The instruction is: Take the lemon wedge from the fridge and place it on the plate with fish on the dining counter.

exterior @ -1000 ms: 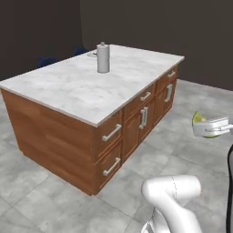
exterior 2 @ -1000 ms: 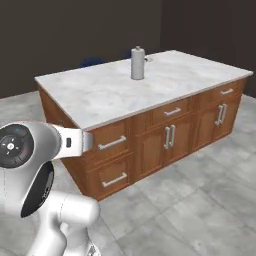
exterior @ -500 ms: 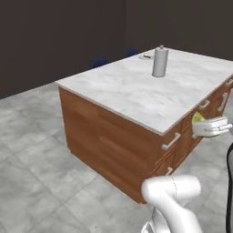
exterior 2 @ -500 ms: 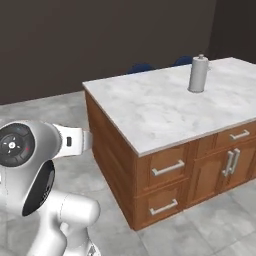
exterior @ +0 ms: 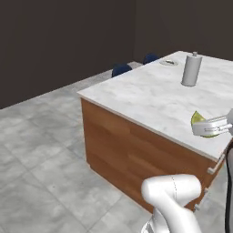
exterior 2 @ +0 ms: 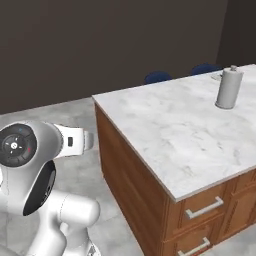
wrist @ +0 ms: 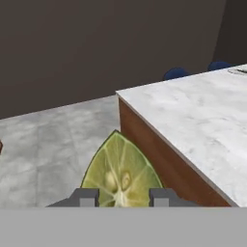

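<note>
Lemon wedge (wrist: 121, 170) sits clamped between my two fingertips, so my pincer (exterior: 205, 129) is narrowed onto it and holding it; in the hand view its cut face looks back at me, pale green with seeds, its point standing up away from the fingers and its long axis running along the pincer's reach; in the left base view the wedge (exterior: 199, 119) peeks out as a yellow-green curve above the white fingers, carried in the air level with the near right part of the bench (exterior: 150, 98). What the coming move turns on, as I judge it, is where the plate (exterior: 169, 62) lies from the wedge: it shows as a small shallow white disc at the far edge of the marble top, well apart from my pincer and beyond the tall grey-white paper-towel roll (exterior: 191, 69), which stands between the two, a little to the right of the straight line; whether fish lies on the plate is too small to tell. My forearm stretches out level, with the hand pointing leftward across the bench corner (wrist: 121, 94); two blue chair backs (exterior 2: 157, 77) stand behind the far side.
</note>
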